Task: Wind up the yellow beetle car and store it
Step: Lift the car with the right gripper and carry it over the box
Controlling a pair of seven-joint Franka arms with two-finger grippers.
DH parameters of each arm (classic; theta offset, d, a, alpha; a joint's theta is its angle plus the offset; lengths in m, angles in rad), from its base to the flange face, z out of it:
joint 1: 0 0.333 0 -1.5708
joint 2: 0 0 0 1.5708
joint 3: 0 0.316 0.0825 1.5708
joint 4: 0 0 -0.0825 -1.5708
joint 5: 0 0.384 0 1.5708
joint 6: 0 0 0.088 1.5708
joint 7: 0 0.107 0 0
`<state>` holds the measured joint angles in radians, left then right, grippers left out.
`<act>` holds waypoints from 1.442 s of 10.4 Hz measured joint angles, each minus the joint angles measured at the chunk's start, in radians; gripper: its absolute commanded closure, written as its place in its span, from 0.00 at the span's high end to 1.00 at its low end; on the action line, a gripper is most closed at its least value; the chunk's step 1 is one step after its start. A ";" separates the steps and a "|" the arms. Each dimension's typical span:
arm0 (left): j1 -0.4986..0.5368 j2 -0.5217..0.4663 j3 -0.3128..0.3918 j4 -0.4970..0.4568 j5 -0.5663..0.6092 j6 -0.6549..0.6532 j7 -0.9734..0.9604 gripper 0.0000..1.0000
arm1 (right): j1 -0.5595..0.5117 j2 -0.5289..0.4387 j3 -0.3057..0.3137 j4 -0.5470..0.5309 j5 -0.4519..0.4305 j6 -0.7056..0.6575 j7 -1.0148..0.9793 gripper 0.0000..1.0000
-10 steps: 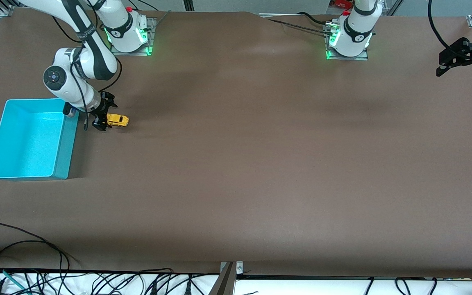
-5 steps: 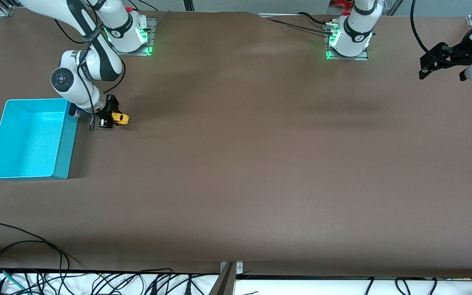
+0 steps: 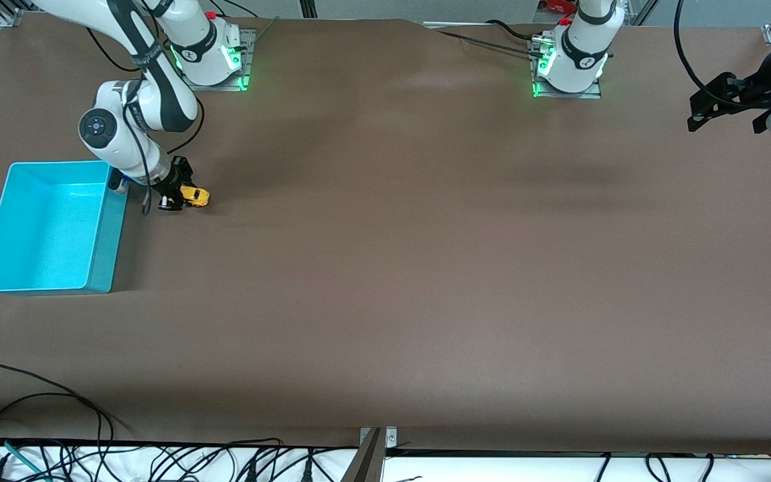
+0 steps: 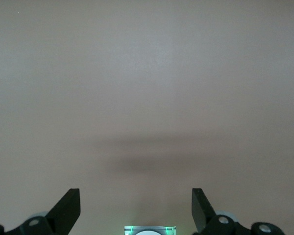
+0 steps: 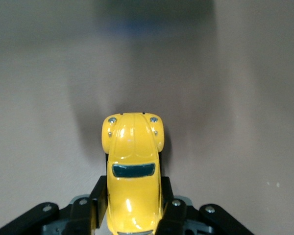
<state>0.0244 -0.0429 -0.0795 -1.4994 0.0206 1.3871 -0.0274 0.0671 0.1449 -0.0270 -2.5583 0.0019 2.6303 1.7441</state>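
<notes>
The yellow beetle car (image 3: 195, 195) sits on the brown table beside the turquoise bin (image 3: 47, 227), toward the right arm's end. My right gripper (image 3: 179, 193) is low at the table and shut on the car's sides. In the right wrist view the car (image 5: 133, 171) lies between the two black fingers (image 5: 99, 198), its rounded nose pointing away from the gripper. My left gripper (image 3: 720, 107) hangs open and empty over the table's edge at the left arm's end. The left wrist view shows its gripper (image 4: 135, 208) wide apart over bare table.
The turquoise bin is open-topped and holds nothing visible; its wall (image 3: 110, 241) stands close to the right arm's wrist. Cables (image 3: 91, 455) lie along the table's edge nearest the front camera. The arm bases (image 3: 569, 60) stand at the edge farthest from it.
My right gripper has closed in on the car and now grips it; the car has stayed in place. My left arm has swung a little at its end of the table.
</notes>
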 measured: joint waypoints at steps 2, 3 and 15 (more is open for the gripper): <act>0.009 0.000 0.002 0.000 0.000 0.000 0.000 1.00 | 0.001 -0.049 -0.001 0.119 -0.022 -0.211 -0.038 0.19; 0.017 0.001 0.002 0.000 -0.004 0.000 0.000 1.00 | -0.001 -0.060 -0.006 0.199 -0.029 -0.319 -0.064 0.19; 0.034 0.009 -0.001 0.001 -0.019 0.000 -0.002 1.00 | -0.217 0.331 -0.302 0.547 -0.034 -0.374 -0.525 0.33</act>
<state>0.0584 -0.0339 -0.0801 -1.4980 0.0018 1.3871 -0.0292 -0.1494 0.4758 -0.3287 -2.0114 -0.0323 2.2562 1.2187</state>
